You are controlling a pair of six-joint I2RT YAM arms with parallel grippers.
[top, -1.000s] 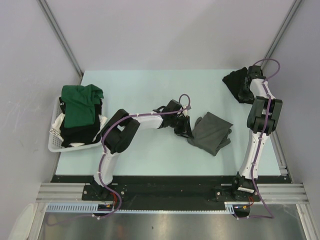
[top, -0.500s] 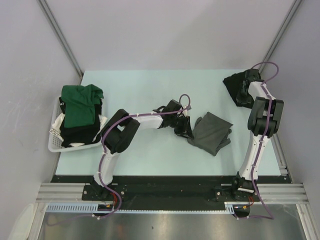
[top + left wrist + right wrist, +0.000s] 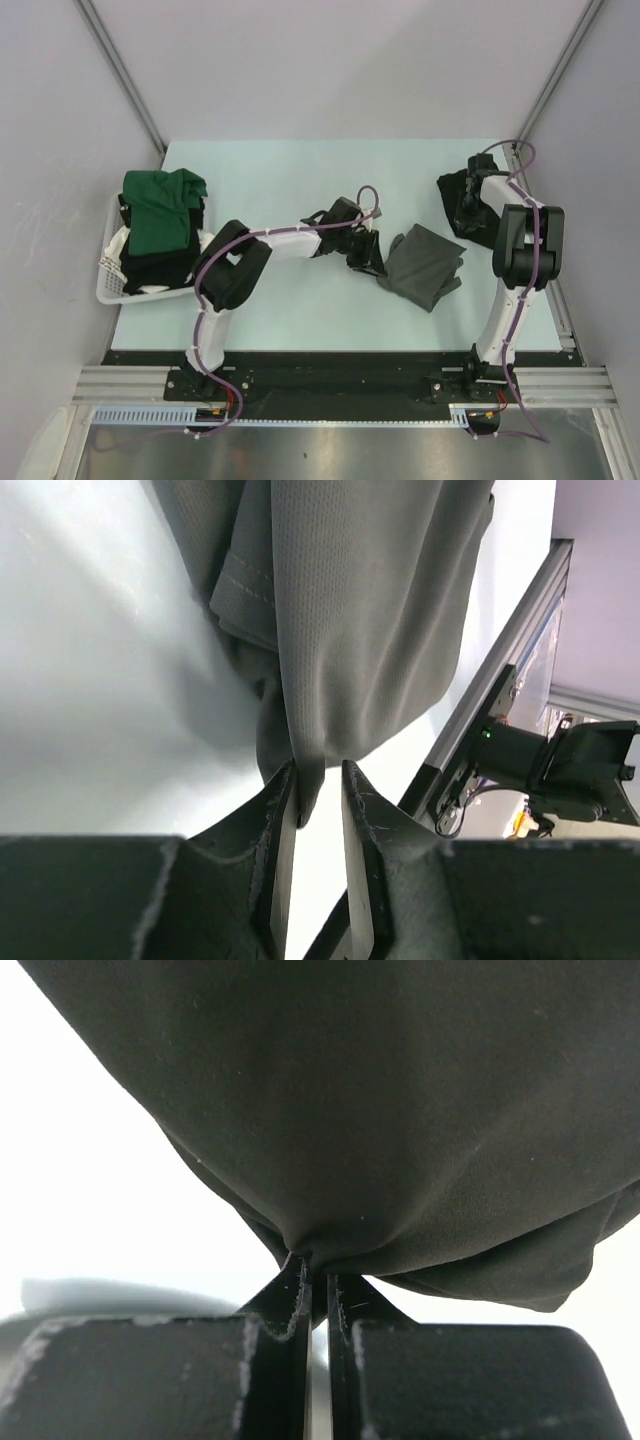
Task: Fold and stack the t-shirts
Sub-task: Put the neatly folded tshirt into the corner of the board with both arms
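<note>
Top external: looked down on a pale mint table [image 3: 300, 180], smooth and matte, closed in by plain grey wall panels [image 3: 350, 60] with slanted metal posts [image 3: 118, 68] at the far corners. Found a black strip and a ridged aluminium rail [image 3: 340, 385] along the near edge, with a brushed steel sheet [image 3: 330, 450] below that. Saw a white slatted basket [image 3: 108, 285] at the table's left edge, with the dark green shirt [image 3: 160, 210] heaped on darker cloth inside. Saw the charcoal grey shirt [image 3: 425, 262] crumpled on the surface, right of centre. Caught the left gripper [image 3: 318, 778] at that shirt's left edge, fingers narrowly parted around a hanging fold of grey cloth, with a sliver of light beside the fold; slack, not pinched. Found the black shirt [image 3: 452, 195] folded flat near the far right corner, well apart from the basket. Showed the right gripper [image 3: 316, 1272] clenched tight on a pucker of that black cloth.
</note>
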